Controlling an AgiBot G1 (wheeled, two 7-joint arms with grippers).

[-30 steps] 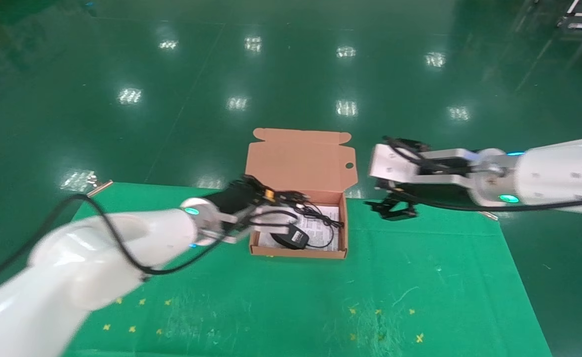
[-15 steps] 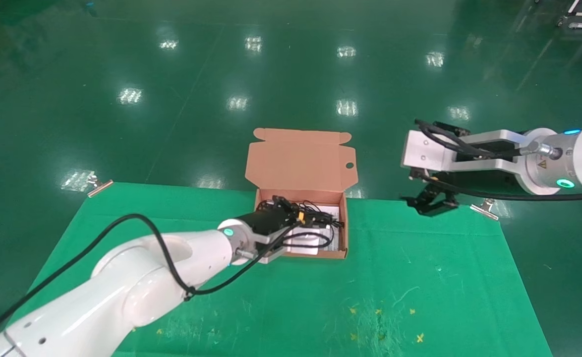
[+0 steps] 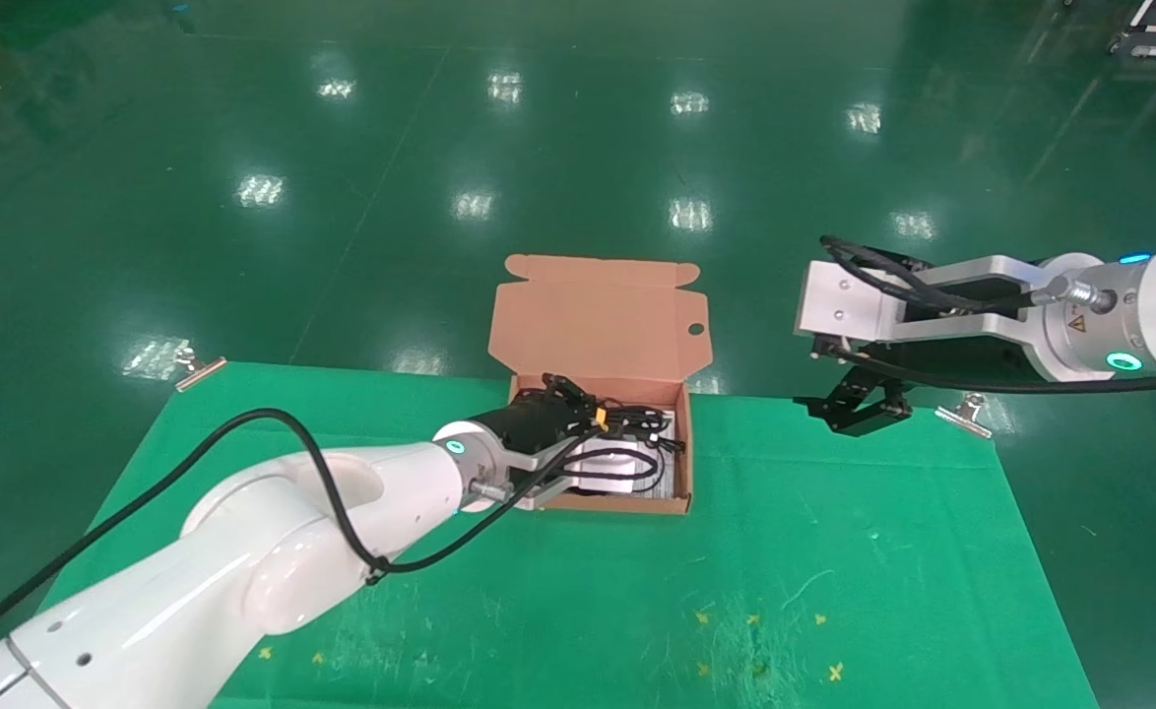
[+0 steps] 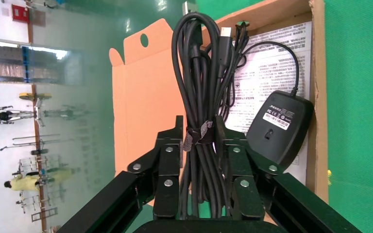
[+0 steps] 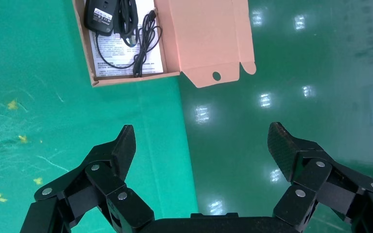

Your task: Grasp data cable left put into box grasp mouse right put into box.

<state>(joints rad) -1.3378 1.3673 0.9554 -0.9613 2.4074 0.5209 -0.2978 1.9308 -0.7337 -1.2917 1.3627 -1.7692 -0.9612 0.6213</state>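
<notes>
My left gripper [image 3: 593, 425] is shut on the data cable [image 4: 199, 73], a black looped bundle tied with a strap, its silver USB plug at the far end. It holds the bundle over the open box [image 3: 598, 315], above the inside. The mouse [image 4: 279, 126] lies in the box underside up, showing a white label, with its thin cord curled on a printed leaflet. It also shows in the right wrist view [image 5: 99, 14]. My right gripper [image 3: 854, 409] is open and empty, held above the mat's far edge to the right of the box. It also shows in its own wrist view [image 5: 201, 141].
The box stands on a green mat [image 3: 834, 551] at the table's far edge, its lid [image 5: 209, 39] hinged back. A printed leaflet [image 4: 272, 73] lines the box floor. Metal clips [image 3: 962, 409] [image 3: 194, 369] hold the mat's far corners. Beyond lies shiny green floor.
My left gripper has moved right with the cable bundle, from the box's left wall to over its inside. My right gripper has drawn back to the right, away from the box.
</notes>
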